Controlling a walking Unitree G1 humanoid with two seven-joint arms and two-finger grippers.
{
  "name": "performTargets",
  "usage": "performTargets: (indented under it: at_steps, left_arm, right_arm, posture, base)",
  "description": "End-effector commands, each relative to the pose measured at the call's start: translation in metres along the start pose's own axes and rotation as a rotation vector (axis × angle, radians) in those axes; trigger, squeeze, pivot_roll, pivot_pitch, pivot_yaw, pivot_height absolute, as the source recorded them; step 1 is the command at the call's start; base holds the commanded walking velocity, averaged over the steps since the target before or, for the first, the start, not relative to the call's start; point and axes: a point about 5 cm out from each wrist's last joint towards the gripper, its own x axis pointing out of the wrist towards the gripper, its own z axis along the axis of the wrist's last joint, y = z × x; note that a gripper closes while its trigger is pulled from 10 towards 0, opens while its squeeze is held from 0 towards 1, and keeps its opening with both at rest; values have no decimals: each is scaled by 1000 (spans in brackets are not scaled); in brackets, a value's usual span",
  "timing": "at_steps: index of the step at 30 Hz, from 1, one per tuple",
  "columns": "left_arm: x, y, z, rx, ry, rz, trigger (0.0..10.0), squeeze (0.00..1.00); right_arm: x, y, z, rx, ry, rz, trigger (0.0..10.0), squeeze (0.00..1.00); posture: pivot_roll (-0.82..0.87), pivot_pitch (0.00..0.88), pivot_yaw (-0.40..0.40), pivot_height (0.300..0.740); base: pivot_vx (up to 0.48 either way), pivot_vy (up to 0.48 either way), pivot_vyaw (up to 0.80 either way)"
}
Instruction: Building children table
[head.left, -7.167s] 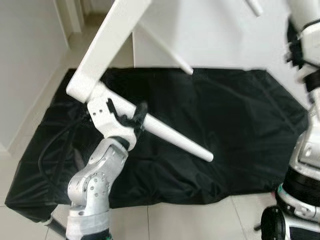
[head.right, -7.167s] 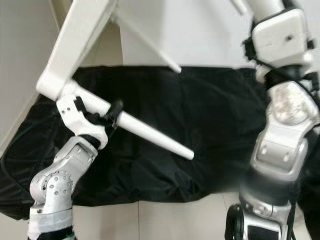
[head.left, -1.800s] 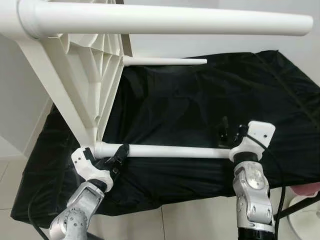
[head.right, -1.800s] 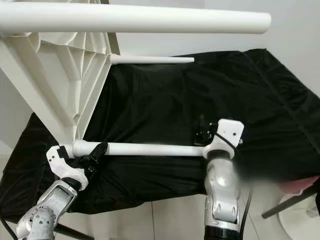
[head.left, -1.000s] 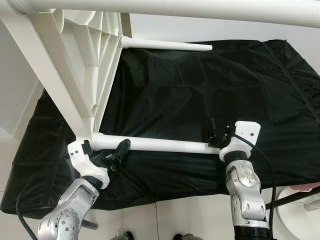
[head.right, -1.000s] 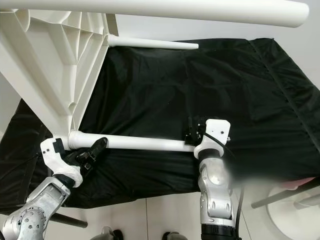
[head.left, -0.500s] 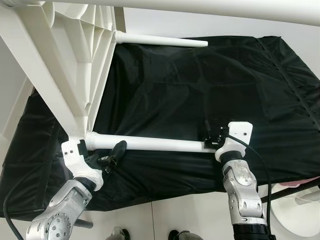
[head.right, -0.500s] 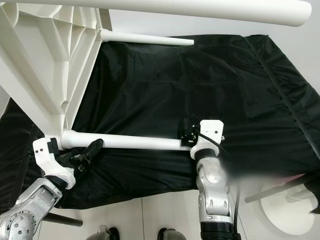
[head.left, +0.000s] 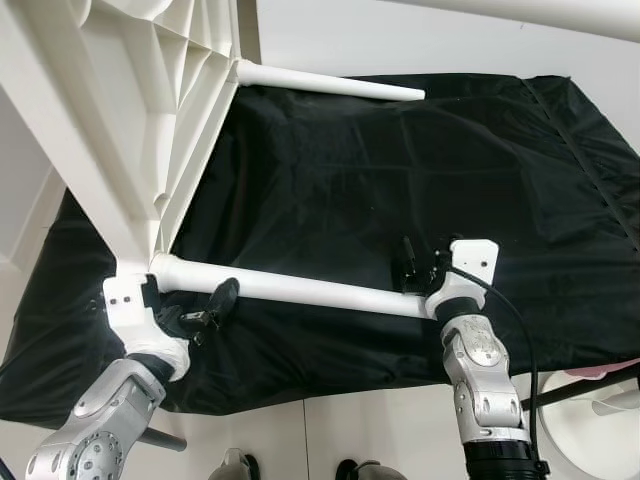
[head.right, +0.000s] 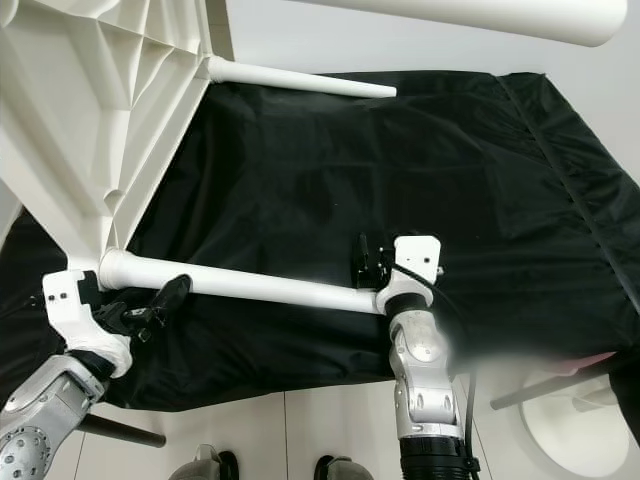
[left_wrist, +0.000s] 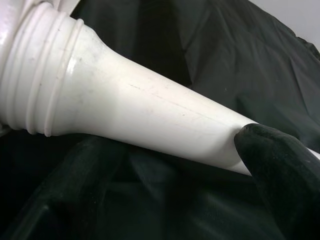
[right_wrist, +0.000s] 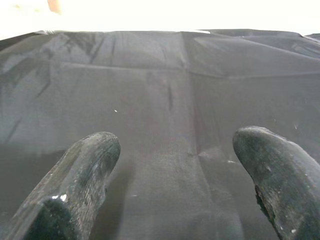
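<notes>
1. The left hand (head.left: 205, 312), lower left, cradles the near table leg (head.left: 300, 289) between spread fingers; nothing clamps it, so the tilted table top (head.left: 110, 120) could slip.
2. The right hand (right_wrist: 170, 175), fingers apart, lower centre, hovers over the black sheet (head.left: 400, 180); its wrist only props the leg's tip.

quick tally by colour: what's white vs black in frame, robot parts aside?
White: at least 5 - tabletop, near leg, far leg, top leg, round base
Black: at least 5 - cloth, two bars, two shoes
Total: at least 10
</notes>
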Motion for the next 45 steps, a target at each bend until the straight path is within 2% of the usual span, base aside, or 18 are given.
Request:
performTargets:
  at_steps: [1, 7, 12, 20, 29, 35, 45]
  left_arm:
    - [-30, -82, 58, 373, -215, -454, 10000, 0]
    - [-31, -86, 51, 414, -168, -484, 10000, 0]
    - [-38, -85, 38, 416, -75, -519, 10000, 0]
    - [-41, -80, 29, 431, -20, -521, 10000, 0]
    - [-44, -72, 26, 454, -12, -485, 10000, 0]
    - [-43, -73, 26, 460, -17, -478, 10000, 0]
    - [-41, -75, 25, 465, -22, -478, 10000, 0]
  right_arm:
    - [-1, 0, -5, 6, 17, 5, 10000, 0]
    - [-1, 0, -6, 5, 15, 4, 10000, 0]
    - [-1, 0, -7, 1, 10, 5, 10000, 0]
    - [0, 2, -7, 1, 7, 14, 10000, 0]
    - [3, 4, -9, 3, 4, 26, 10000, 0]
    - [3, 5, -10, 3, 6, 29, 10000, 0]
    - [1, 3, -11, 1, 9, 18, 10000, 0]
  posture:
    - [82, 139, 4, 740]
    - [84, 134, 12, 740]
    - [90, 129, 11, 740]
    - [94, 126, 9, 740]
    - [105, 118, 7, 740]
    - [105, 118, 7, 740]
    - [104, 125, 10, 740]
  base:
    - [0, 0, 0]
    - [0, 0, 0]
    - [0, 0, 0]
    - [0, 0, 0]
    - [0, 0, 0]
    - [0, 0, 0]
    - [-271, 0, 0]
